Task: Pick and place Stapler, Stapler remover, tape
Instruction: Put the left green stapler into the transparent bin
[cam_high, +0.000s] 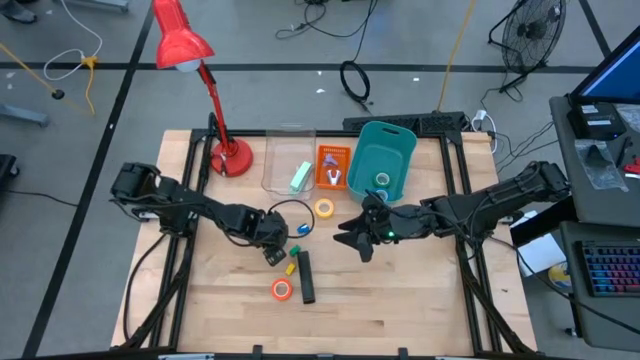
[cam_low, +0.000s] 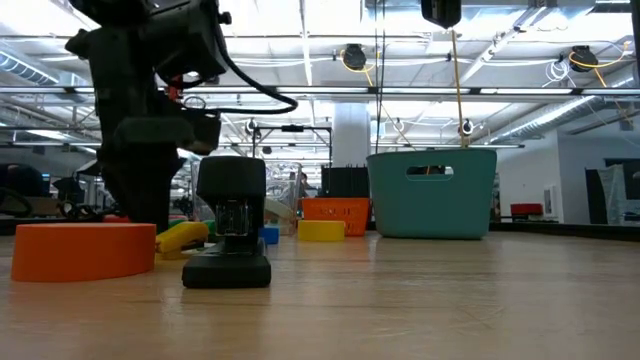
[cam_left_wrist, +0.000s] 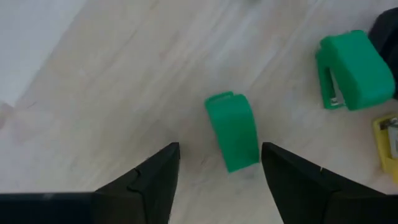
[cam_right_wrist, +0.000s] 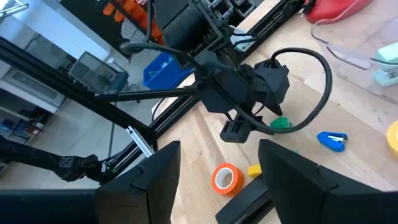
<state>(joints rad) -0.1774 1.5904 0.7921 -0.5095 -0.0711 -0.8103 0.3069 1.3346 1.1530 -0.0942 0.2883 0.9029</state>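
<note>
Stapler remover, the small green piece (cam_left_wrist: 233, 130), lies on the bare wood directly ahead of the left gripper (cam_left_wrist: 219, 163), in line with the gap between its two spread fingers, holding nothing. Its long axis runs roughly along the gripper's reach, so the fingers straddle its narrow width. A second green piece (cam_left_wrist: 353, 71) sits off to one side, near a yellow one (cam_left_wrist: 388, 140). In the high view the left gripper (cam_high: 272, 240) is bent low over the table's middle and clearly nearer; the right gripper (cam_high: 355, 240), also spread and empty, hovers beside the teal bin (cam_high: 400, 145)

yellow block (cam_left_wrist: 390, 140) cut off, stapler (cam_right_wrist: 244, 200) half hidden
</note>
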